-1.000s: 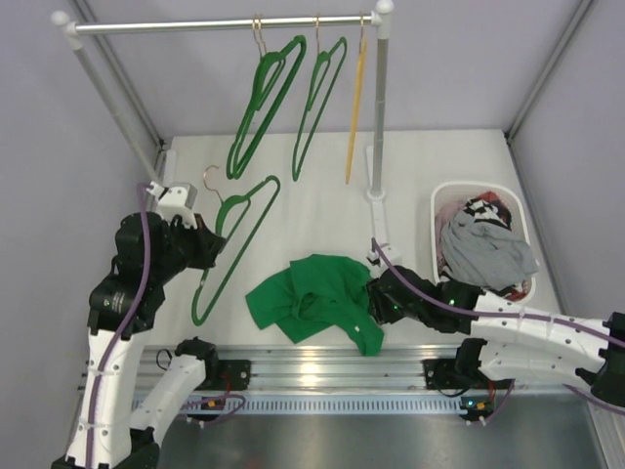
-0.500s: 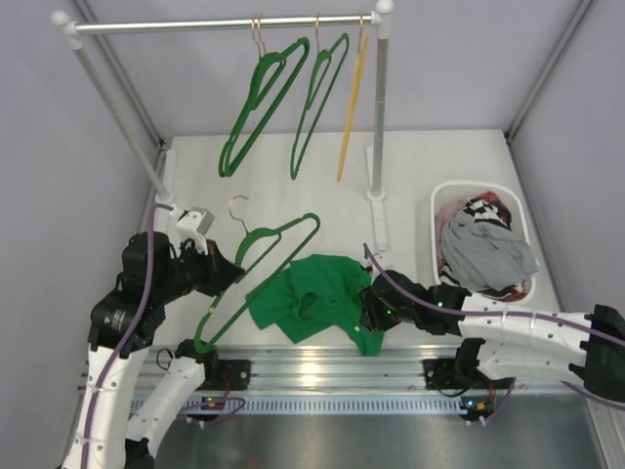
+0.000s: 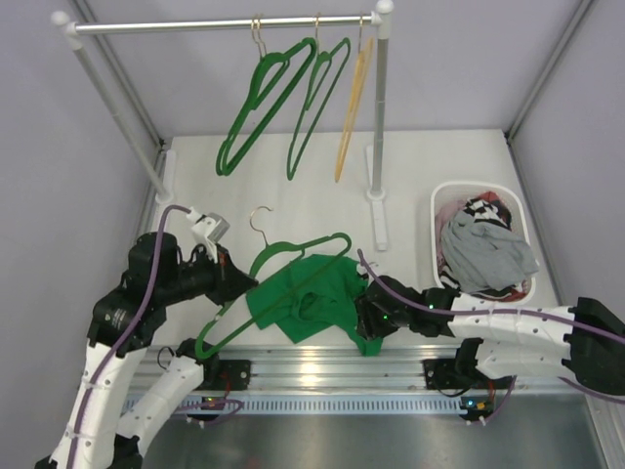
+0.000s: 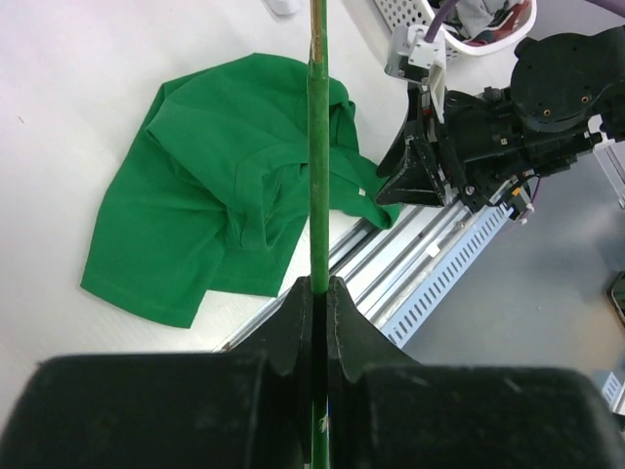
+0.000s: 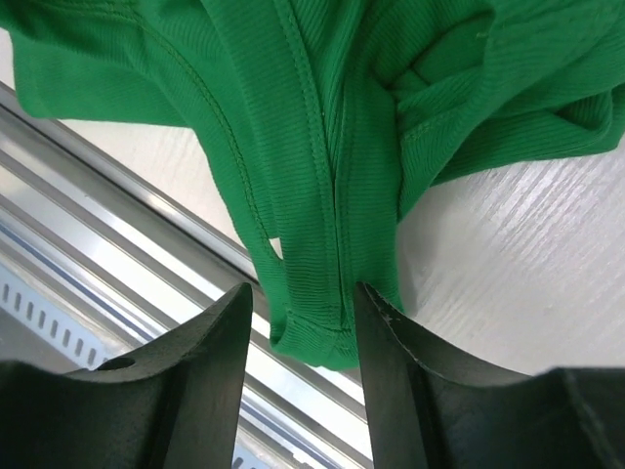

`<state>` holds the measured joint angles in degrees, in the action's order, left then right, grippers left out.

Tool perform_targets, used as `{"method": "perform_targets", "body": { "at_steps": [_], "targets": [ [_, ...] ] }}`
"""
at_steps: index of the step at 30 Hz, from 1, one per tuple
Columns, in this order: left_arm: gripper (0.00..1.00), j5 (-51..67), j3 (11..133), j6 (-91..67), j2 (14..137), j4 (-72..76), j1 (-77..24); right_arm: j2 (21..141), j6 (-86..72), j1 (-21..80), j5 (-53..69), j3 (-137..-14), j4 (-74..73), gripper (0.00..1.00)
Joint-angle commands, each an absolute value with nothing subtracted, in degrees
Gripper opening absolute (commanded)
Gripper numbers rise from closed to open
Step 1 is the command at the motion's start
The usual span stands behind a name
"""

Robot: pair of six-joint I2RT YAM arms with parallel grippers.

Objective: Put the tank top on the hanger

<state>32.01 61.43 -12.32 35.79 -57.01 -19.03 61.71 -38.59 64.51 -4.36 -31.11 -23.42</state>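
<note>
Since a second ago my left gripper [image 3: 230,283] has carried the hanger [image 3: 293,264] off the left side of the table [image 3: 420,166] and swung it right, so its far shoulder now overlaps the tank top [image 3: 308,301] in the top view. That gripper's jaws are pressed tight on the hanger's thin bar, which runs straight away from the wrist camera. The tank top lies crumpled on the table near the front rail [image 3: 322,366], between the two arms. My right gripper [image 5: 298,318] sits at its near right corner, fingers spread with a strap-like fold between them (not pinched, as far as I can judge). The hanger's long axis runs near-left to far-right, with the garment to its right. I reckon the right arm must lift an opening toward that tip.
</note>
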Motion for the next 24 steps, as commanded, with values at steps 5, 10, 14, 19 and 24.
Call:
{"method": "perform_targets", "body": {
  "at_steps": [5,10,14,19,24],
  "targets": [
    [0.00,33.0,63.3,-12.1,38.1,-54.1,-20.7,62.3,-42.2,67.1,-7.0,-30.1,-23.2,0.41],
    [0.00,33.9,63.6,-12.2,39.2,-54.1,-21.2,62.3,-43.2,67.3,-9.1,-29.5,-23.8,0.22],
    [0.00,34.9,64.3,-12.2,39.5,-54.0,-21.4,63.5,-43.1,67.1,-10.3,-30.1,-24.4,0.13],
    [0.00,34.7,64.4,-12.1,40.0,-54.0,-22.2,63.4,-43.0,67.2,-11.3,-30.8,-24.6,0.18],
    [0.00,34.2,64.5,-12.0,40.5,-53.9,-22.9,63.1,-43.0,67.7,-12.7,-32.2,-26.2,0.41]
  ]
}}
